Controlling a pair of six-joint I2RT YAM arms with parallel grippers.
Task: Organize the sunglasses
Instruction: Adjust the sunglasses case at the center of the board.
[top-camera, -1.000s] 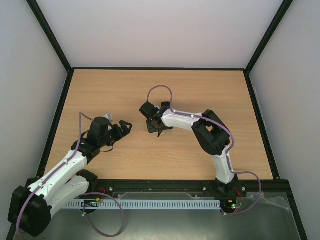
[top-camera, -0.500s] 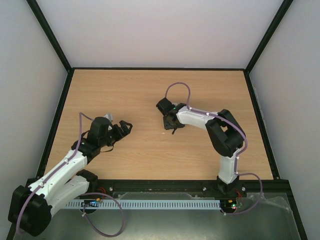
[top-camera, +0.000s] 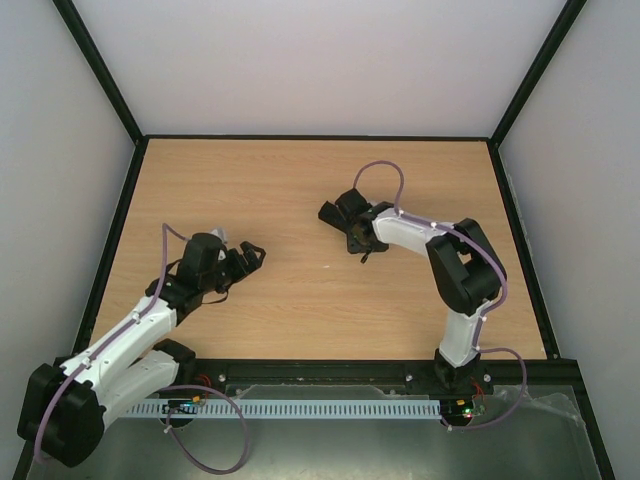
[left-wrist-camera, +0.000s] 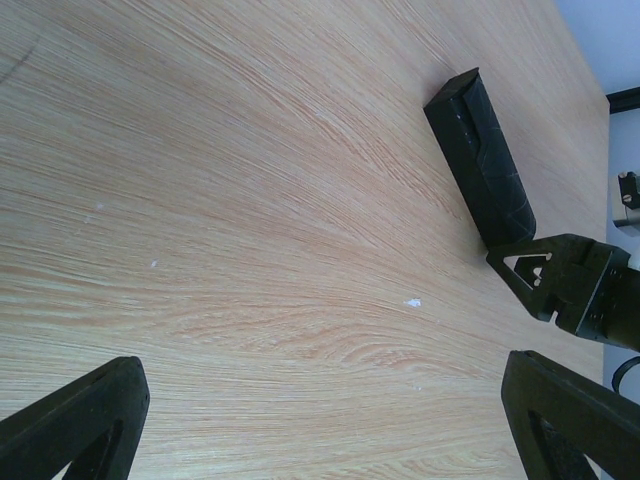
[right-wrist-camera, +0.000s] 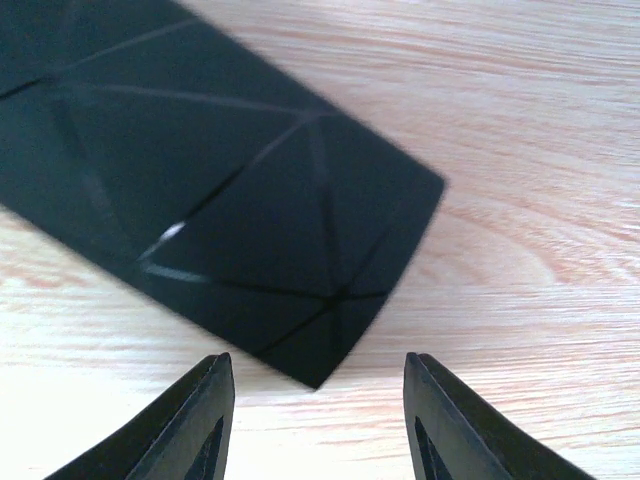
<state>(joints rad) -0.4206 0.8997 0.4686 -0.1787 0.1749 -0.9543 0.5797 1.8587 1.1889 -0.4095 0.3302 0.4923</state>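
The sunglasses are not in any view. A black oblong case (left-wrist-camera: 480, 160) lies on the wooden table; in the right wrist view one corner of the case (right-wrist-camera: 200, 170) points toward my right gripper (right-wrist-camera: 318, 365). That gripper is open and empty, its fingers just short of the corner, apart from it. In the top view my right gripper (top-camera: 363, 250) is at mid-table and the wrist covers most of the case. My left gripper (top-camera: 252, 255) is open and empty over bare wood at the left. It also shows in the left wrist view (left-wrist-camera: 320, 365), facing the case.
A black frame rail (top-camera: 320, 137) borders the wooden table (top-camera: 250, 190), with white walls behind. The right gripper's finger (left-wrist-camera: 540, 275) sits at the case's near end in the left wrist view. A cable tray (top-camera: 300, 408) runs along the near edge.
My right arm has swung to the right and slightly toward the back of the table. My left arm has barely moved.
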